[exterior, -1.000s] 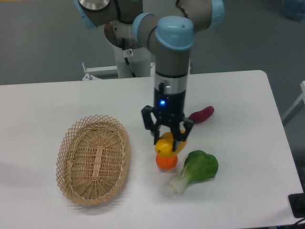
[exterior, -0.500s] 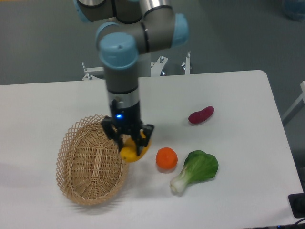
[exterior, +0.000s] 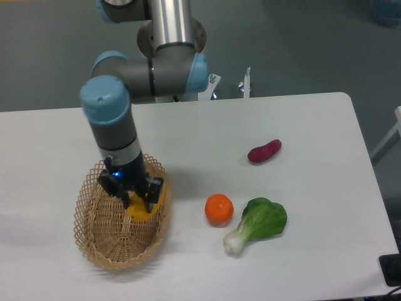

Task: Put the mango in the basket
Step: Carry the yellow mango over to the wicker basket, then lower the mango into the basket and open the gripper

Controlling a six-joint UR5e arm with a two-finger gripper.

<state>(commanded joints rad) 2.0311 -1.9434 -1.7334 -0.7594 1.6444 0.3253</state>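
Note:
The yellow-orange mango [exterior: 143, 207] is held in my gripper [exterior: 135, 197], whose fingers are shut on it. The gripper hangs over the right half of the oval tan wicker basket [exterior: 100, 235], which lies at the front left of the table. The mango sits just above or inside the basket's upper right part; I cannot tell whether it touches the bottom. The fingers hide part of the mango.
A round orange [exterior: 219, 209] lies right of the basket. A green leafy vegetable [exterior: 260, 221] lies beside the orange. A small red-purple oblong item [exterior: 264, 151] lies farther back right. The arm's base stands behind the table's far edge.
My gripper has carried the mango left, from above the orange, past the basket's right rim, to over the basket. The orange now shows uncovered.

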